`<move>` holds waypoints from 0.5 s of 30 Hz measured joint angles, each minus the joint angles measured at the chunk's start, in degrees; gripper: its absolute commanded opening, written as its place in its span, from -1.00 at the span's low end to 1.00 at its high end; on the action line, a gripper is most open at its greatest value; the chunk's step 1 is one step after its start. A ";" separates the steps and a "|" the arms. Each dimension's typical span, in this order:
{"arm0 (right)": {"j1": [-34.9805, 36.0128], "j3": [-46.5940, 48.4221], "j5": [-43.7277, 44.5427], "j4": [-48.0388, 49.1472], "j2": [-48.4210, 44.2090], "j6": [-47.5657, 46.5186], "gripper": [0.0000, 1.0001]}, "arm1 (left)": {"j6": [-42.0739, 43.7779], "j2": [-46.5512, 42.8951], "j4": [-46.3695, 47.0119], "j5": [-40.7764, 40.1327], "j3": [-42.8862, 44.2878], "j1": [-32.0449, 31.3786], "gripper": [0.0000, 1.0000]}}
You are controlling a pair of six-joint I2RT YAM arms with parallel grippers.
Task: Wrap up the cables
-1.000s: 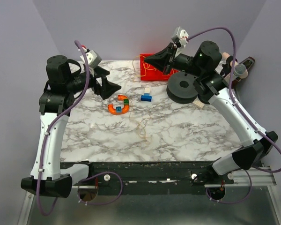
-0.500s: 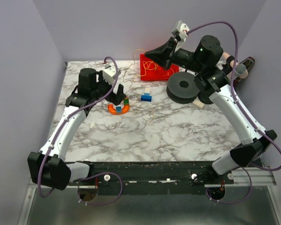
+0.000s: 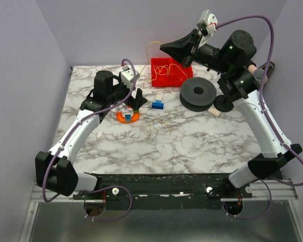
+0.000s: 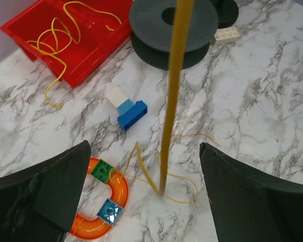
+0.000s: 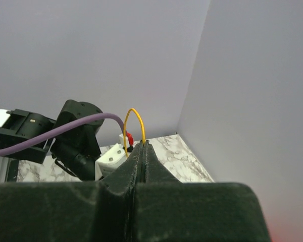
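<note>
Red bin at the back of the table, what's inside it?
Loose loops of yellow cable lie in the red bin, one strand trailing over its rim onto the table. Nothing else shows. Its back right corner is hidden under the right arm.

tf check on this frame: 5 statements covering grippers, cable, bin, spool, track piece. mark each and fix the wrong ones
1. The right gripper is shut on the yellow cable. True.
2. The left gripper is clamped on the cable. False: its jaws stand wide open, with the strand hanging between the fingers.
3. The red bin is empty. False: loops of yellow cable lie in it.
4. In the top view, the black spool lies flat to the right of the blue-and-white block. True.
5. The orange curved piece sits in the red bin. False: it lies on the table, by the left gripper.
</note>
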 measured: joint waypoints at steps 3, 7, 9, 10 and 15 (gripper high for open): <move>0.00 0.98 0.00 -0.20 0.00 0.20 -0.99 | 0.02 1.84 1.66 0.44 1.20 -2.49 0.59; 0.00 2.10 0.04 -0.33 -0.04 0.44 -0.99 | 0.28 5.20 3.06 0.57 1.22 -4.37 -0.80; 0.00 2.27 0.20 -0.55 -0.35 0.42 -0.99 | 0.50 6.99 3.58 -0.22 1.25 -4.46 -1.00; 0.00 2.27 0.63 -0.94 -0.66 0.35 -0.99 | 0.70 7.69 3.69 -1.14 1.27 -4.44 -1.00; -0.52 1.86 5.18 -3.48 -3.85 -1.73 -0.99 | 0.55 8.15 0.00 -6.32 4.76 -1.55 -1.00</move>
